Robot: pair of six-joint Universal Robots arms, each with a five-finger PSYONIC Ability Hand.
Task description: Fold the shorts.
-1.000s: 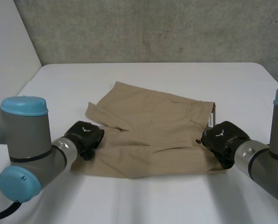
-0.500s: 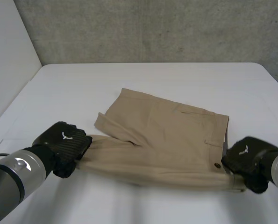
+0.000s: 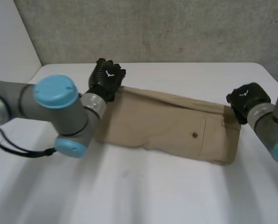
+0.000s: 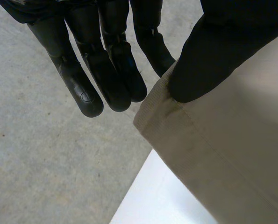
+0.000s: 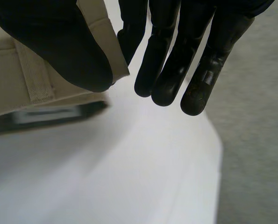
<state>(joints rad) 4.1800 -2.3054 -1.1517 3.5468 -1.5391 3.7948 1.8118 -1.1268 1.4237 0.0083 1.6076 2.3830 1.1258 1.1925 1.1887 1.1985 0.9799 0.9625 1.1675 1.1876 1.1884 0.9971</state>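
The tan shorts lie folded in half lengthwise as a long strip across the white table, with a buttoned pocket facing up. My left hand is at the far left corner, on the leg hem. In the left wrist view its thumb presses the hem corner of the shorts against a finger behind it. My right hand is at the far right corner, on the waistband. In the right wrist view its thumb pinches the waistband of the shorts against a finger.
A grey wall runs behind the table's far edge. The table's right edge lies close beyond my right hand, with grey floor past it.
Both hands have carried the near edge of the shorts up and over to the far side, so the shorts have gone from spread flat to a folded strip.
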